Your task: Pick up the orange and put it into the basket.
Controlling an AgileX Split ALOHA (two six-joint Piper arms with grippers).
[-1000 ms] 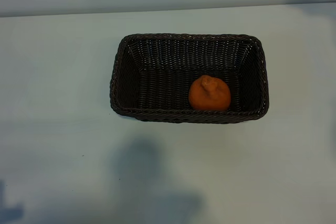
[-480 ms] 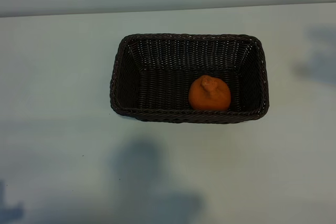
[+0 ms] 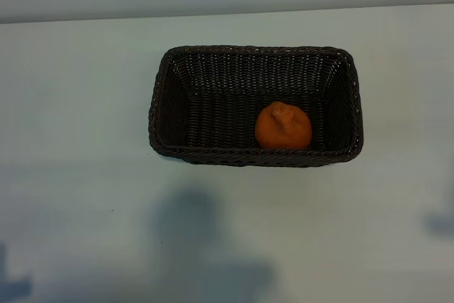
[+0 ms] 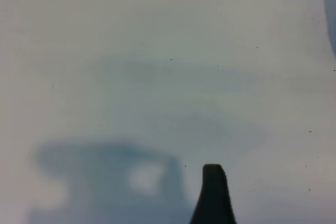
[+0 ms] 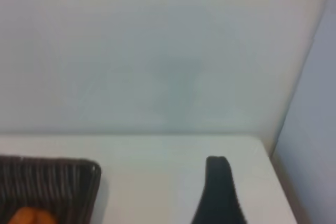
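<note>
Since the orange (image 3: 283,126) already rests inside the basket (image 3: 162,104), toward its right end, nothing needs reaching. Both tools stand spread and empty, the right tool (image 5: 218,192) nearer, beside that end.

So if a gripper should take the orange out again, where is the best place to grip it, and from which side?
Probably from straight above, jaws closing across the round body of the orange below its knob. The basket walls block any sideways approach, and the near wall stands close beside it.
</note>
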